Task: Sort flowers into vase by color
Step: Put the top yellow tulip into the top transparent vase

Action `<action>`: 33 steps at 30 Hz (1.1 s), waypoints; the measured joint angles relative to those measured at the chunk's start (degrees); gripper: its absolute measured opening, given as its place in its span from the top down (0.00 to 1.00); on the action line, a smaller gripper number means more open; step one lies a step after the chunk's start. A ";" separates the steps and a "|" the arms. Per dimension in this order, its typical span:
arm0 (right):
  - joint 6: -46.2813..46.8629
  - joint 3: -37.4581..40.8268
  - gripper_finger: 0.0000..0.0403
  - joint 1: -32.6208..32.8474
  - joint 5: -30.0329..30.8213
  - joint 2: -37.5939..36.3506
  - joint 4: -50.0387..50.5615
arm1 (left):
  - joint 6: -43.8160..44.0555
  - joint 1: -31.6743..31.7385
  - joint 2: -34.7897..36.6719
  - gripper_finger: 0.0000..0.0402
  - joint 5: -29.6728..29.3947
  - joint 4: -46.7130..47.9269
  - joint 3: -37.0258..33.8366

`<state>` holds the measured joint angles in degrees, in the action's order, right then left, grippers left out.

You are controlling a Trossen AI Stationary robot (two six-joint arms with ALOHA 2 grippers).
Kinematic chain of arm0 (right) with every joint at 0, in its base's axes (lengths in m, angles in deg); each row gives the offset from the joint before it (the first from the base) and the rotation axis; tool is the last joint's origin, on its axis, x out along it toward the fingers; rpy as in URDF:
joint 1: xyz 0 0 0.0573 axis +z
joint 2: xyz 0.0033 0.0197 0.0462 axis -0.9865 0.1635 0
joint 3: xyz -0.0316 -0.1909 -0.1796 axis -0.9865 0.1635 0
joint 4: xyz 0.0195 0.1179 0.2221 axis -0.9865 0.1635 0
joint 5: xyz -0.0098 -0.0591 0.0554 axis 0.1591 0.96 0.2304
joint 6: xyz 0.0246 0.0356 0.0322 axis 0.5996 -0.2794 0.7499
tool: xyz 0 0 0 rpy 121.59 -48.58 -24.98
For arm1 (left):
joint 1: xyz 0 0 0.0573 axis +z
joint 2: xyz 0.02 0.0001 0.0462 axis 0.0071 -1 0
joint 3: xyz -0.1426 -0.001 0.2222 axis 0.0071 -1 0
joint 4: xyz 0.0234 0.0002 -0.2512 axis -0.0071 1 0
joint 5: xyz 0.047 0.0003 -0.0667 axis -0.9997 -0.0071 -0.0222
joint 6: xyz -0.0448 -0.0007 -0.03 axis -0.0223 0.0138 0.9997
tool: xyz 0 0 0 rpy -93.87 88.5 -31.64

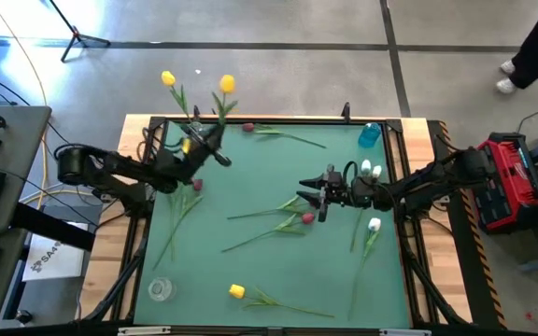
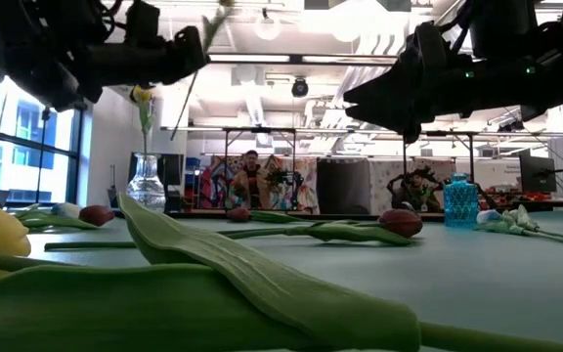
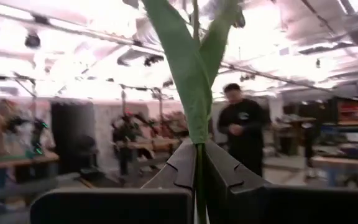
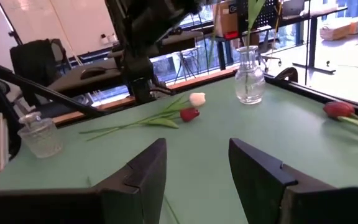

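Yellow tulip (image 1: 226, 86) clamped in left gripper (image 1: 215, 145)

Left hand (image 1: 215, 147) clamped shut; right hand (image 1: 308, 199) open.

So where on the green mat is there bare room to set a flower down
Bare mat lies between the far red tulip and the middle stems, and near the front edge between the yellow tulip and the white tulip. It is crowded around the right gripper and the left gripper, shut on a yellow tulip stem.
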<state>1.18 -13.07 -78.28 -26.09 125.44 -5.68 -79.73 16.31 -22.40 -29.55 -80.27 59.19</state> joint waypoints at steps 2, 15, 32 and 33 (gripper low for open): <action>-0.43 0.00 0.60 0.00 -0.07 0.00 -0.04 | -1.76 2.87 1.12 1.00 0.87 -0.01 -0.32; -2.93 0.00 0.60 0.00 -0.20 -0.02 2.53 | -2.27 22.14 1.37 1.00 11.16 0.03 -0.42; -4.94 0.00 0.60 0.00 -0.22 -0.02 3.68 | 4.29 32.83 -5.22 1.00 18.19 0.04 -0.42; -4.94 0.00 0.60 0.00 -0.22 -0.02 3.70 | 4.29 32.84 -5.80 1.00 18.18 0.05 -0.42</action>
<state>-3.76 -13.07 -78.28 -26.31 125.42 -1.98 -75.44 49.15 -28.20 -11.37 -80.23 58.76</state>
